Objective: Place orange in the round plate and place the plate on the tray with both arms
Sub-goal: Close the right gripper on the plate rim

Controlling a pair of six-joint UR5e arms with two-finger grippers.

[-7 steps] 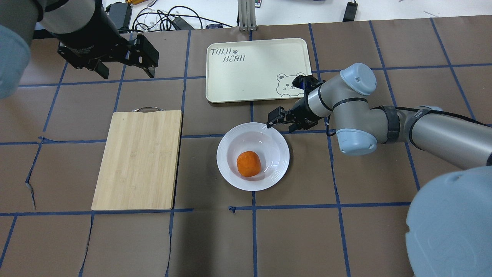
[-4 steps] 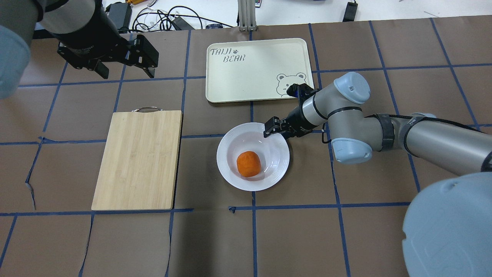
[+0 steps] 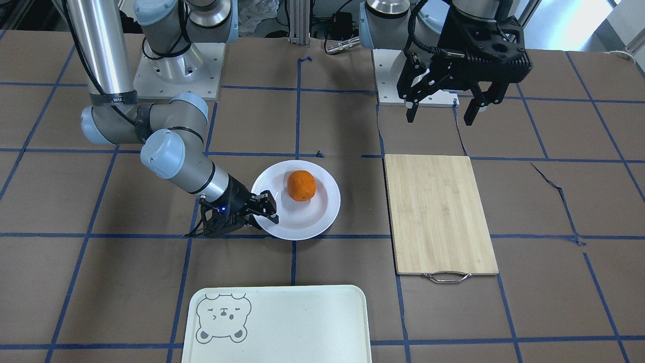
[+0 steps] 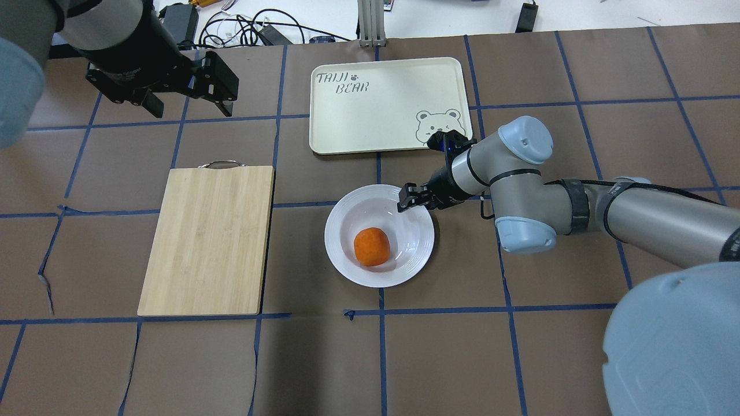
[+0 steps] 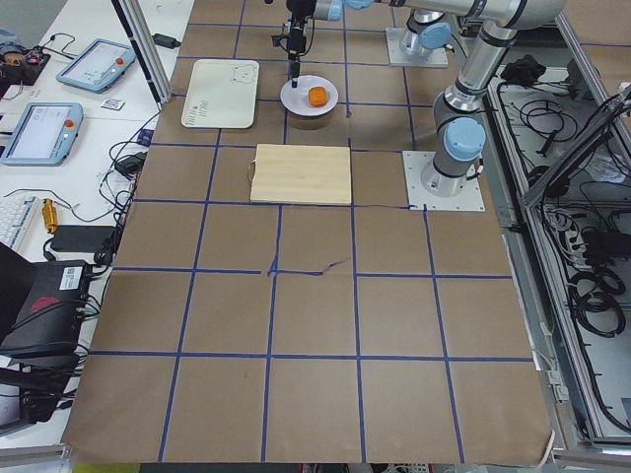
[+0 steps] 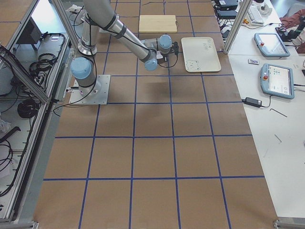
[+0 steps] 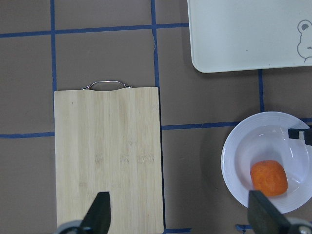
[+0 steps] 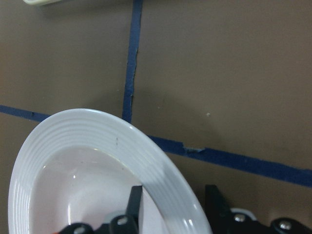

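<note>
The orange (image 4: 371, 247) lies in the sunken centre of the round plate (image 4: 338, 254), which stands on the table in front of the tray (image 4: 376, 115). My right gripper (image 4: 411, 202) is open at the plate's far right rim. In the right wrist view its fingers (image 8: 134, 204) straddle the ribbed rim (image 8: 97, 131), one inside and one outside. My left gripper (image 4: 191, 95) hangs open and empty, high over the far left of the table. The left wrist view shows the orange (image 7: 268, 178), the plate (image 7: 231, 161) and a corner of the tray (image 7: 243, 34).
A wooden cutting board (image 4: 208, 240) with a metal handle lies left of the plate. Cables and boxes sit beyond the table's far edge. Brown paper with blue tape lines covers the table.
My right gripper has moved left and down from beside the plate onto its far right rim. The plate and orange shifted slightly left. The left arm has not moved.
</note>
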